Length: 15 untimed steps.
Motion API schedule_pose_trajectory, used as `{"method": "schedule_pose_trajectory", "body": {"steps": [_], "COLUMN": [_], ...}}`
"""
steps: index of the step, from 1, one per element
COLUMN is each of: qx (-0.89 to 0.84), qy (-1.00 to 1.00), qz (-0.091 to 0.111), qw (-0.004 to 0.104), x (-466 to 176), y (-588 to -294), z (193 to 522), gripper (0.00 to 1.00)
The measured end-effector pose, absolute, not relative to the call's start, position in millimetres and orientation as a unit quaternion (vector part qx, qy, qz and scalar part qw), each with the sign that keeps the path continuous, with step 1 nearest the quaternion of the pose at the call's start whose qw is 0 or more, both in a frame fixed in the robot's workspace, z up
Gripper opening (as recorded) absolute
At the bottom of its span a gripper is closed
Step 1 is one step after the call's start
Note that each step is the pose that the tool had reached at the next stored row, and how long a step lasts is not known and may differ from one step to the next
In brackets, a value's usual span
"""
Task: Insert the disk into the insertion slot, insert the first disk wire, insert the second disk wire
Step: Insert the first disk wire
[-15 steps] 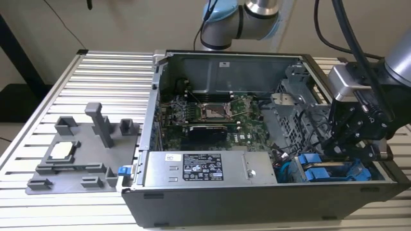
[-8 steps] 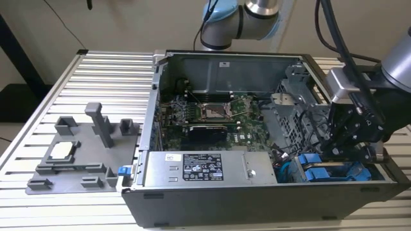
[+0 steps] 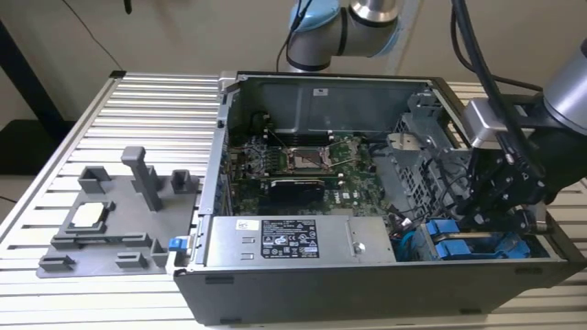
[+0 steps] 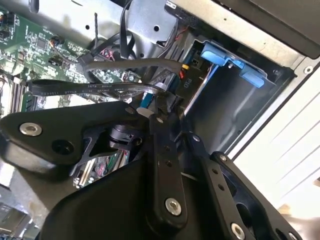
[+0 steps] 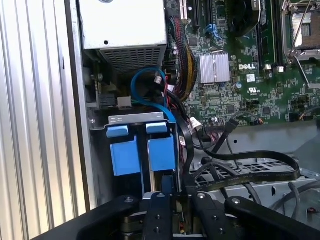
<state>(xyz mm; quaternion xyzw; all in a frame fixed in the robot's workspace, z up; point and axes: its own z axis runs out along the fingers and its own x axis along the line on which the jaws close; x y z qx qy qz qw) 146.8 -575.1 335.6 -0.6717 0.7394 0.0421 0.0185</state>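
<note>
Pincer (image 3: 482, 220) low inside PC case (image 3: 367, 295), at drive-cage corner on exterior view's right. Open or closed: nearly closed. Small pale-blue connector (image 4: 145, 102) right at pincer in second wrist view, black flat cable (image 4: 90, 89) just beside. Disk (image 5: 161, 152) seated in insertion slot (image 5: 135, 119), in line w/ pincer. Second blue carrier (image 5: 124, 156) just beside it. Blue cable (image 5: 142, 80) loops btw cage and grey PSU box (image 3: 284, 240). Motherboard (image 3: 303, 161) beyond. Case on ribbed tabletop (image 3: 156, 96). Grey fixture plate (image 3: 101, 227) well apart, exterior view's left.

Disk (image 5: 161, 152) in insertion slot (image 5: 135, 119), beside second carrier (image 5: 124, 156).
</note>
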Motion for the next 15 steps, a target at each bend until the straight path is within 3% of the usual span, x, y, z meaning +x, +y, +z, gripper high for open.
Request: {"method": "schedule_pose_trajectory", "body": {"steps": [13,15], "qx": [-0.67,-0.67], "qy": [0.741,0.741], "qz": [0.042,0.042], "qw": [0.018,0.018], "x": [146.7,146.7], "y": [-575.1,-575.1], "z": [342.7,342.7], "gripper": [0.24,0.16]}}
